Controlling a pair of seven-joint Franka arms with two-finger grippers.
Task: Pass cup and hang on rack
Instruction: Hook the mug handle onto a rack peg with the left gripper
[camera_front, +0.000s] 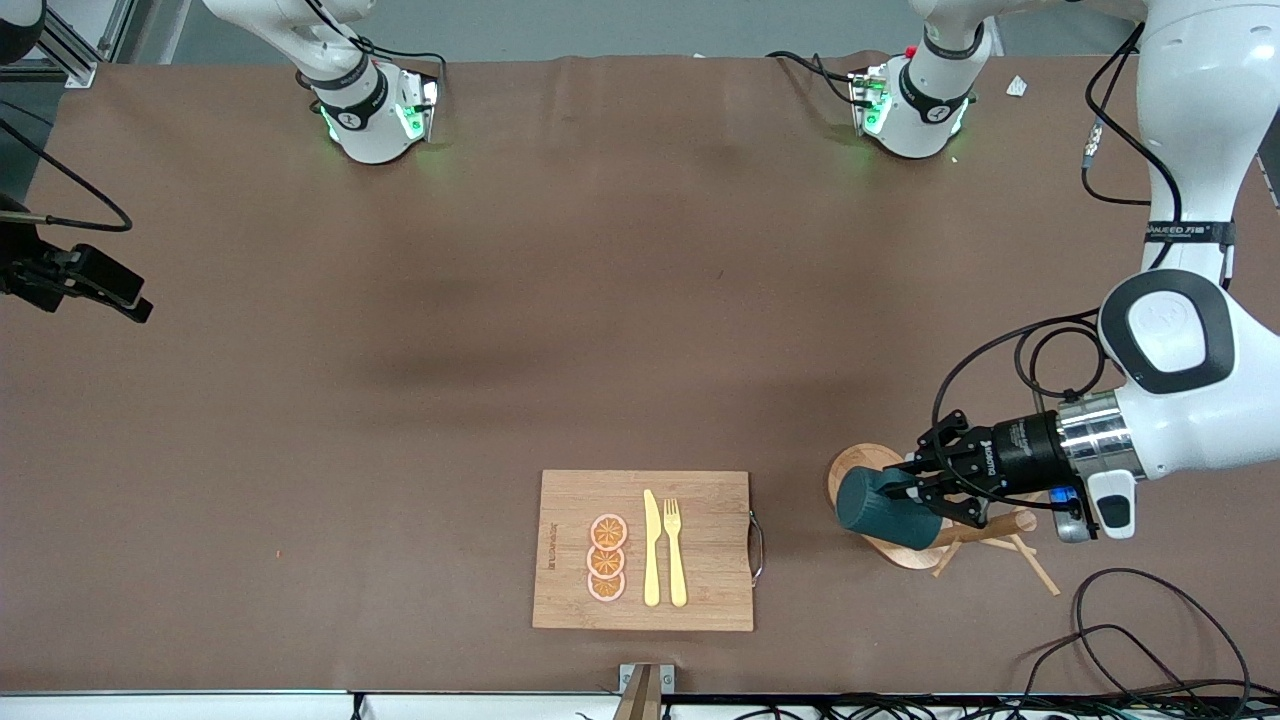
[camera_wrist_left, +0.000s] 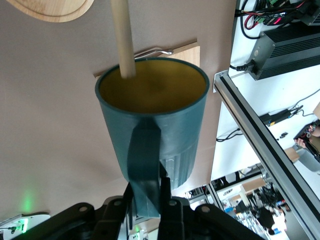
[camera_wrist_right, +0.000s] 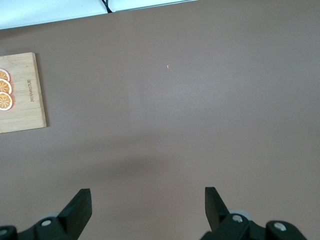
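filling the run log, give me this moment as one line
left tool: shut on cup handle, over rack | cup: tilted, not hung | right tool: open, waiting over bare table

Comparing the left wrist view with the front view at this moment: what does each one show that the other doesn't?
Only the left wrist view shows the cup's mustard-yellow inside, and the left gripper's fingers pinching its handle. Only the front view shows the rack's thick post, the knife, fork and orange slices on the cutting board, and the right gripper, open, waiting at the right arm's end. Both show the cup and the rack's base.
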